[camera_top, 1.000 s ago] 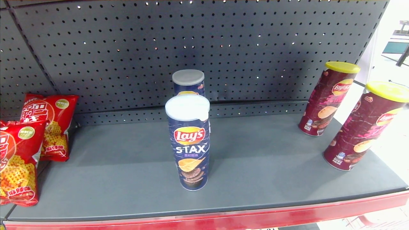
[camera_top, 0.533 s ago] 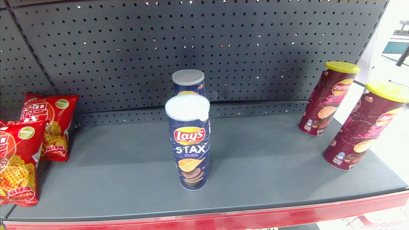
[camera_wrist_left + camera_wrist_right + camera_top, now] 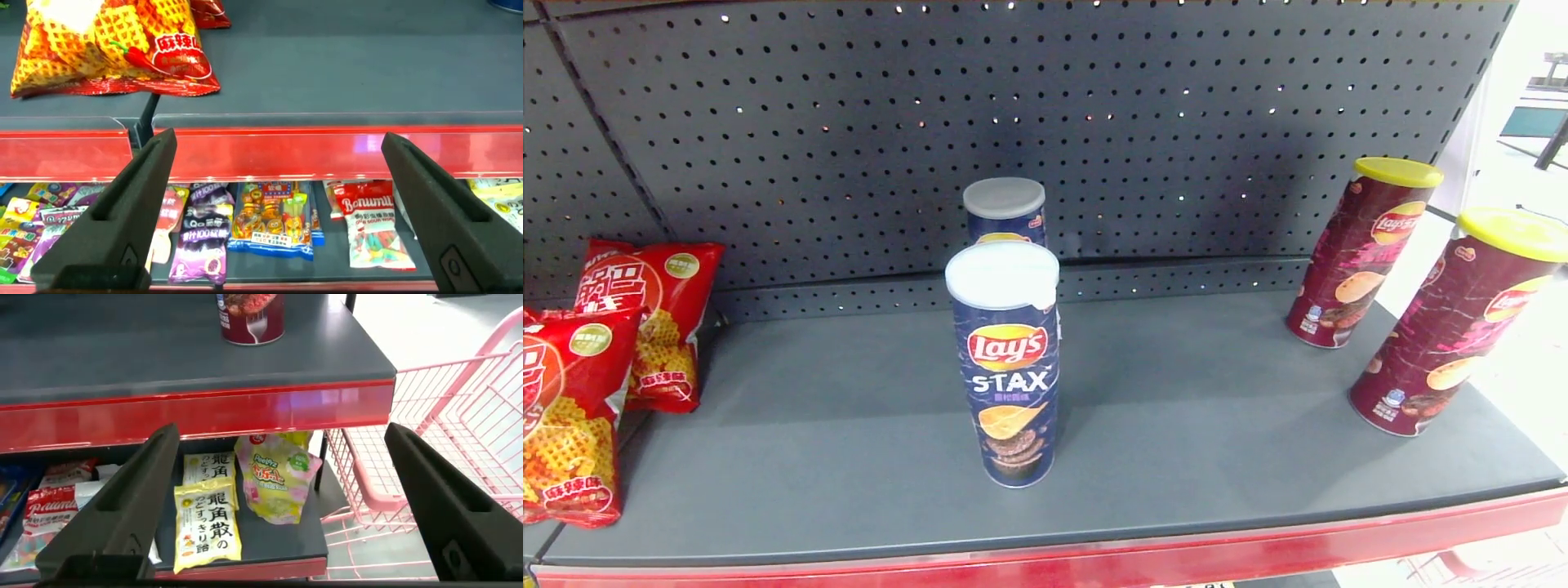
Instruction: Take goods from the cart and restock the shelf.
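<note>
Left gripper (image 3: 278, 137) and right gripper (image 3: 282, 429) both gape empty before the shelf (image 3: 1176, 425), with the pink cart (image 3: 441, 367) beyond the right jaws; goods like the blue chip canister (image 3: 1009, 367) seem light, stiff and slick, so grip mid-body.

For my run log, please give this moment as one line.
left hand: open, empty; right hand: open, empty; shelf: two blue cans, two maroon cans, red bags

Right pincer (image 3: 282, 437) spread wide before the shelf (image 3: 147, 351)

Both dark fingers stand far apart, framing the shelf's red front edge (image 3: 204, 412). A maroon can (image 3: 249, 314) stands upright on the grey shelf near its corner. On the lower shelf lie yellow packets (image 3: 208, 527) and a pale green bag (image 3: 274, 478). A pink wire cart (image 3: 458, 416) stands beside the shelving.
</note>
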You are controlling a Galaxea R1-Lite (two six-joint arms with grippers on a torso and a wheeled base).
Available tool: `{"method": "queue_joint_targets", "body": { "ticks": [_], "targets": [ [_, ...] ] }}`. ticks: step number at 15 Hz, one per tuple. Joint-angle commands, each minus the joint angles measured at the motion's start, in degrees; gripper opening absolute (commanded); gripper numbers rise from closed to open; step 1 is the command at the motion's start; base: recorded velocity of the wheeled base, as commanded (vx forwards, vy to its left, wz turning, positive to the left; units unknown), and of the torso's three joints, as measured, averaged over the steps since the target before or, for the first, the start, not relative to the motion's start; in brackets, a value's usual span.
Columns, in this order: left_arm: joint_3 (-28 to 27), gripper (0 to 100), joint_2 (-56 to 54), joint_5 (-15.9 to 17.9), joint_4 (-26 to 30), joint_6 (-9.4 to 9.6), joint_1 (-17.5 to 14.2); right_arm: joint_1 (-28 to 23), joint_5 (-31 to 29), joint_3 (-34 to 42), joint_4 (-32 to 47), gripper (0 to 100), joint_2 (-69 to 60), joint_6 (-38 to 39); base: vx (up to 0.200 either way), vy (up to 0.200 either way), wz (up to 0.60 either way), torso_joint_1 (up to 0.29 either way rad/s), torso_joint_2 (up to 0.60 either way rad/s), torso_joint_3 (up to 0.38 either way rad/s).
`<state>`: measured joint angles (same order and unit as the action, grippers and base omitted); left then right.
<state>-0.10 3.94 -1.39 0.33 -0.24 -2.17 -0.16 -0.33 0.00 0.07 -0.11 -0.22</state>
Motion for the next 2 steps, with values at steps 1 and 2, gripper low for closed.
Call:
{"method": "queue_joint_targets", "body": {
  "ticks": [1, 2],
  "targets": [
    [-0.08, 100, 0.02, -0.02, 0.02, -0.02, -0.03, -0.02, -0.02, 0.00, 0.01, 100, 0.11, 0.04, 0.000, 0.000, 0.00, 0.000, 0.00, 0.000],
    [0.01, 100, 0.02, -0.02, 0.02, -0.02, -0.03, -0.02, -0.20, 0.00, 0.01, 100, 0.11, 0.22, 0.000, 0.000, 0.00, 0.000, 0.00, 0.000]
  ]
}}
